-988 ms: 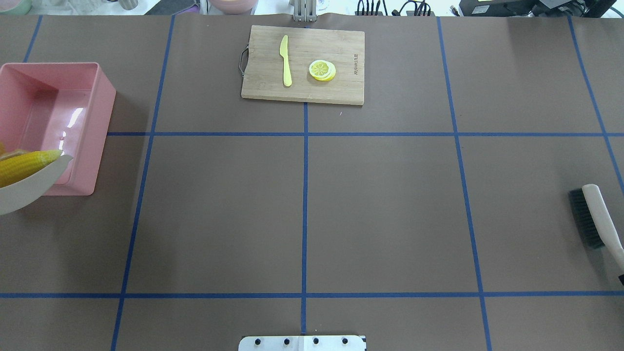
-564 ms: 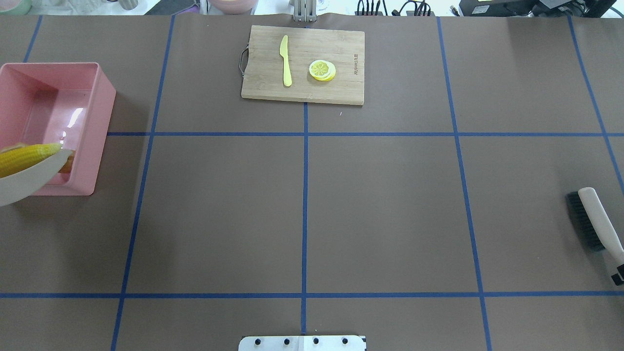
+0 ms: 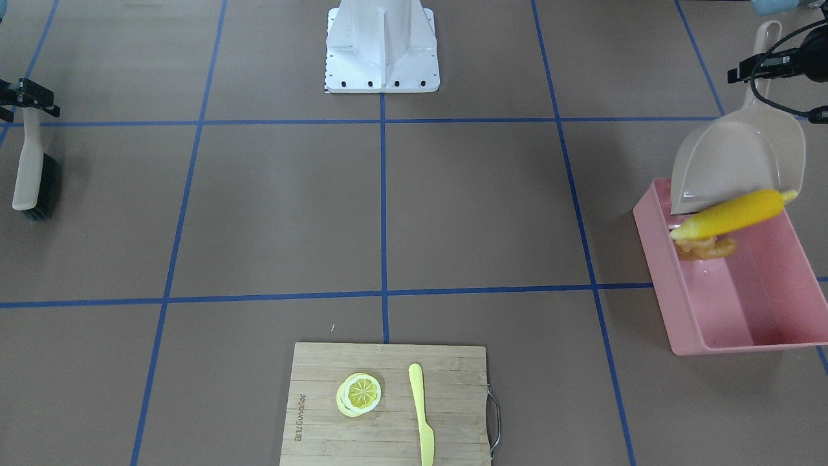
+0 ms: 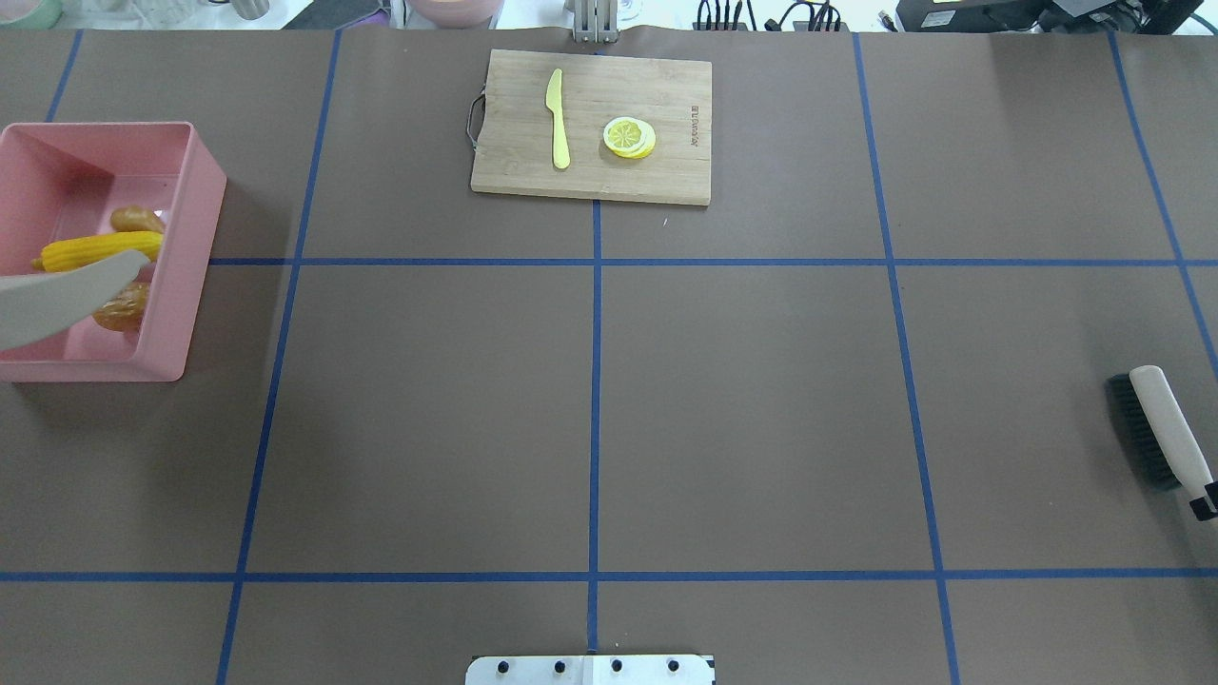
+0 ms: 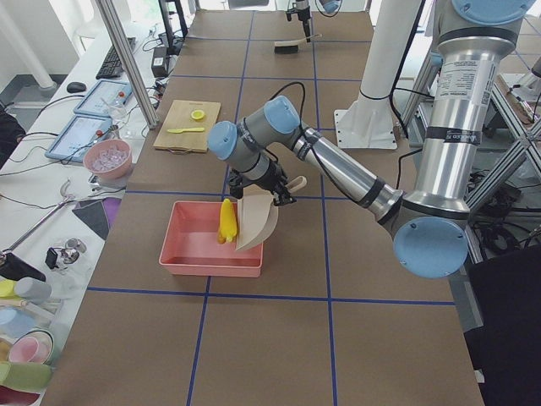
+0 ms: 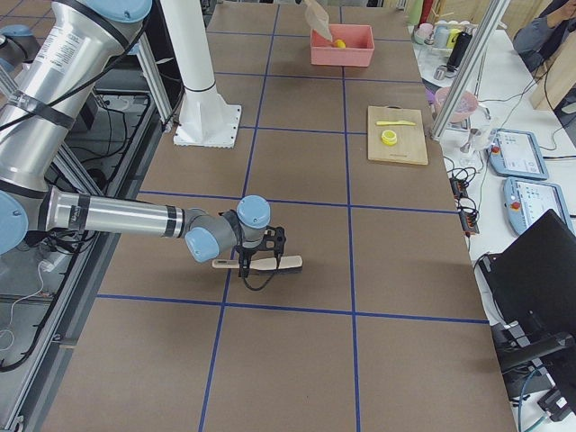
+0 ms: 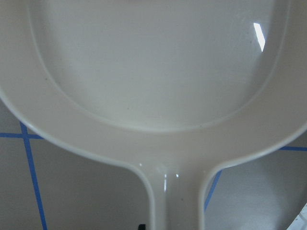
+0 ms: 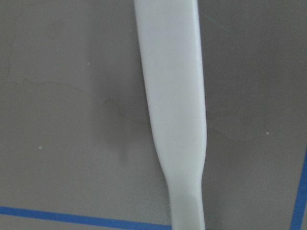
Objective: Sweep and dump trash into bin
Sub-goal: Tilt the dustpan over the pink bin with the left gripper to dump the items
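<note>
The pink bin (image 4: 181,285) stands at the table's left edge, on the right in the front view (image 3: 744,343). My left gripper (image 3: 768,63) is shut on the handle of the beige dustpan (image 3: 737,155), tipped steeply over the bin. The yellow corn cob (image 4: 95,252) is just off the pan's lip inside the bin. The brown potato (image 4: 136,220) and the tan ginger root (image 4: 121,306) lie in the bin. My right gripper (image 4: 1205,501) is open at the handle of the brush (image 4: 1153,428) at the far right. The left wrist view shows the pan (image 7: 153,72) and the taped table.
A wooden cutting board (image 4: 514,105) with a pale yellow knife (image 4: 558,119) and a lemon slice (image 4: 629,136) lies at the table's far middle. The robot's base plate (image 3: 381,65) is at the near edge. Blue tape lines cross the brown table.
The dustpan has tipped further over the bin. The corn, potato and ginger have slid off it into the bin. The brush has shifted slightly toward the robot.
</note>
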Action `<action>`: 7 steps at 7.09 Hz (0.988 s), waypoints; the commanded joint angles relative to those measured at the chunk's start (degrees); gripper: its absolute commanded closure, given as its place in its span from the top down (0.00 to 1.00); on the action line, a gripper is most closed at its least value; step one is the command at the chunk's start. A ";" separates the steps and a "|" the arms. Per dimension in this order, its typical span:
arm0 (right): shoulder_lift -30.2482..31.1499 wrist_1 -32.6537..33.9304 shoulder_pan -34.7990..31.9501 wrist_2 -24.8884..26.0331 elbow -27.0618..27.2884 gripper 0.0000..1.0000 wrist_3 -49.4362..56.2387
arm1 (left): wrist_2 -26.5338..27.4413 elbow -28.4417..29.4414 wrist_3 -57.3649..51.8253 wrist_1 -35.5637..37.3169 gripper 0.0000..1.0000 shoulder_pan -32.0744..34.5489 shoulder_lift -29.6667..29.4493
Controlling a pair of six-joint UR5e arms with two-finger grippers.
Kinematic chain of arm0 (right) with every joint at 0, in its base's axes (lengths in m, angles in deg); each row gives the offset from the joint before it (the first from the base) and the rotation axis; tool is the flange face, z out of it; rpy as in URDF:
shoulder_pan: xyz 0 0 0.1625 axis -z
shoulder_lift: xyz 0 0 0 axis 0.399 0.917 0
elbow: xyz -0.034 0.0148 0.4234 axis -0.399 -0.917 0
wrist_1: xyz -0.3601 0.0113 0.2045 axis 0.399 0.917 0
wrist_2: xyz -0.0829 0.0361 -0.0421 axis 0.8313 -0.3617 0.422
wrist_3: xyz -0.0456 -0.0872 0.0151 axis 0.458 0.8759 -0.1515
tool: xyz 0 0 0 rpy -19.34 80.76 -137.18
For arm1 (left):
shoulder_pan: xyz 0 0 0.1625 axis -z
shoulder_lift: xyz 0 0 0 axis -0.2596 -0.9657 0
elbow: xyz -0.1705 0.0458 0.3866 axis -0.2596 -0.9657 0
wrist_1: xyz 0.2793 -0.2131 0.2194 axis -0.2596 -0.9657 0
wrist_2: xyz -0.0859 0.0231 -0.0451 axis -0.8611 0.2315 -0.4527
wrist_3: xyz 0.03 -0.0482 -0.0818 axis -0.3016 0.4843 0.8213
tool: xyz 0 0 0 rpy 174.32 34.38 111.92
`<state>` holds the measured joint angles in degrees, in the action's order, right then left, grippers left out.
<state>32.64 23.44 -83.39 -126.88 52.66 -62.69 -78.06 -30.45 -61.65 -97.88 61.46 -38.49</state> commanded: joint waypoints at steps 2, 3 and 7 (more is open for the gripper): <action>-3.35 5.82 -13.48 7.72 -1.20 1.00 17.91 | 0.65 4.63 -5.05 5.67 0.00 1.36 -4.07; -9.38 17.97 -17.25 7.91 -1.73 1.00 25.47 | 1.35 4.54 -5.05 5.58 0.00 1.98 -4.16; -20.52 30.92 -25.55 7.48 -11.31 1.00 33.46 | 7.58 2.45 -4.96 -10.87 0.00 6.19 -4.77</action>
<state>13.31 53.11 -107.51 -119.09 43.01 -29.89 -72.44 -26.65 -66.67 -100.77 65.99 -43.15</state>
